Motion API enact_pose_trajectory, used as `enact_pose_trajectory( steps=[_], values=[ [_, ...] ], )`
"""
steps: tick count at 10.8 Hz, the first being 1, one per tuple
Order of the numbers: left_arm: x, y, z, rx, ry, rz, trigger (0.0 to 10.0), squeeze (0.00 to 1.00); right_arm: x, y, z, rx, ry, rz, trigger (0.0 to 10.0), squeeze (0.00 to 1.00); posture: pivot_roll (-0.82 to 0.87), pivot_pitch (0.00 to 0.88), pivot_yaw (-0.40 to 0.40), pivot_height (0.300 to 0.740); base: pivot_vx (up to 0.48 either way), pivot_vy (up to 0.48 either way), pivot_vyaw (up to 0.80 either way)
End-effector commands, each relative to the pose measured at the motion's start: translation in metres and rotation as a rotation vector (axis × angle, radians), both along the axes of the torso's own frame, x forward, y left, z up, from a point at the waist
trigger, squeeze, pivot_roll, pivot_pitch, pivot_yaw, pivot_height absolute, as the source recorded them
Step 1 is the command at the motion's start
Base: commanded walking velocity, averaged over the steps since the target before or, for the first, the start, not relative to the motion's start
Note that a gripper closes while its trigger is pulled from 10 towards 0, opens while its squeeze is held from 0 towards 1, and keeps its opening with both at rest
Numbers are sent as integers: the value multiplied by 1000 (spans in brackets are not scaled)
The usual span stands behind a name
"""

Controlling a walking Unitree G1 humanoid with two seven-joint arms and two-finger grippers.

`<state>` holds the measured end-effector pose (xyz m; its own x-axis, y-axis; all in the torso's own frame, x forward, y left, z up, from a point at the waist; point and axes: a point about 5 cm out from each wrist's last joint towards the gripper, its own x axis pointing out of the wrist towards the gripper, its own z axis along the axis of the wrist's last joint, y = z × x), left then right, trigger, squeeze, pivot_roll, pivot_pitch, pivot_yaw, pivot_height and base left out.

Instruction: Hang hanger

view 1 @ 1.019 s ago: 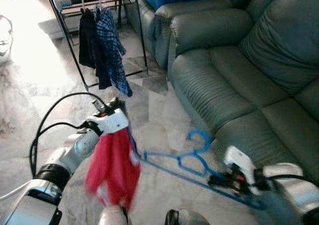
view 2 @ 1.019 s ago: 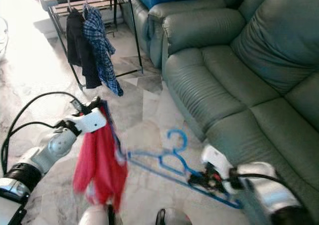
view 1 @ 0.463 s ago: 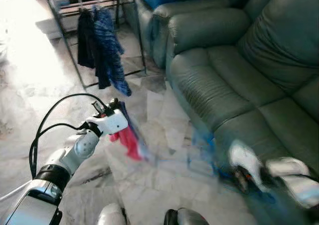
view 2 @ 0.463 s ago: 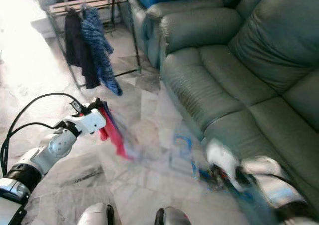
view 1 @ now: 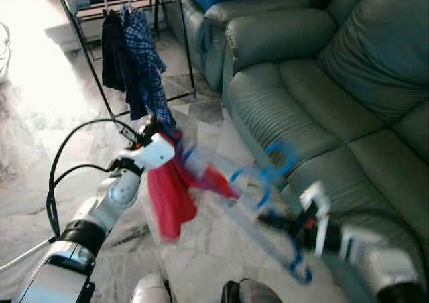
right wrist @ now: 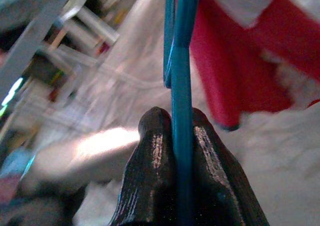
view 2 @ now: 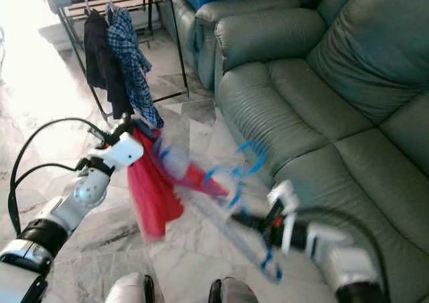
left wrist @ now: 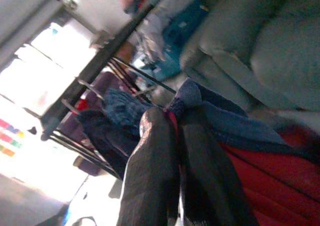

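Hanger (view 1: 268, 182), blue plastic, is held in the air between the two arms above the marble floor (view 1: 40, 122), blurred by motion; its hook curls up at about 1 o'clock from the frame, close to the front edge of the green sofa (view 1: 322, 82). Right gripper (right wrist: 172, 136) has its jaws pinching the blue bar of the hanger; in the right wrist view the bar runs straight out between the two black fingers (right wrist: 152, 161), which touch it on both sides. In the head views this gripper sits at about 4 o'clock, just in front of the sofa seat.

Left gripper (view 1: 149, 134) is at about 9 o'clock of centre, raised, with a black cable looping back from its wrist. Its jaws are pressed together on the red garment (view 1: 171, 192) where the red cloth meets its dark blue fabric band, seen in the left wrist view. The garment hangs below this gripper and stretches toward the hanger's middle, partly blurred.

Clothes rack (view 1: 87, 41), black metal, stands at about 11 o'clock, well apart from the hanger. A dark garment (view 1: 112, 65) and a blue checked shirt (view 1: 149, 62) hang on it side by side.
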<state>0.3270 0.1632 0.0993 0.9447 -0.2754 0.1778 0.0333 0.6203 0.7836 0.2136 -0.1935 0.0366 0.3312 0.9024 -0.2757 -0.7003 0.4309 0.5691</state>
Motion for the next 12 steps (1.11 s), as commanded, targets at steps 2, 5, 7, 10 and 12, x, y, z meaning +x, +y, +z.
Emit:
enact_pose_trajectory(
  steps=[2,5,7,10,12],
  values=[
    [3,-12,7,-10,-33,-36,10000,0,-24,0,5,-113,11,290,10000,0,-22,99,-56,740,0,0,0],
    [4,-3,4,3,-48,24,10000,0,-19,-43,-12,-570,-58,371,10000,0,-26,103,-56,740,0,0,0],
    [4,-3,4,-5,-33,15,10000,0,-7,-55,-12,-665,-134,321,10000,0,-24,105,-57,740,0,0,0],
    [-7,-6,-25,79,179,-103,10000,0,28,-61,10,-757,-400,188,10000,0,-29,111,-57,740,0,0,0],
    [-13,-7,-38,122,253,-112,10000,0,34,-64,18,-763,-442,181,10000,0,-36,114,-56,740,0,0,0]
  ],
)
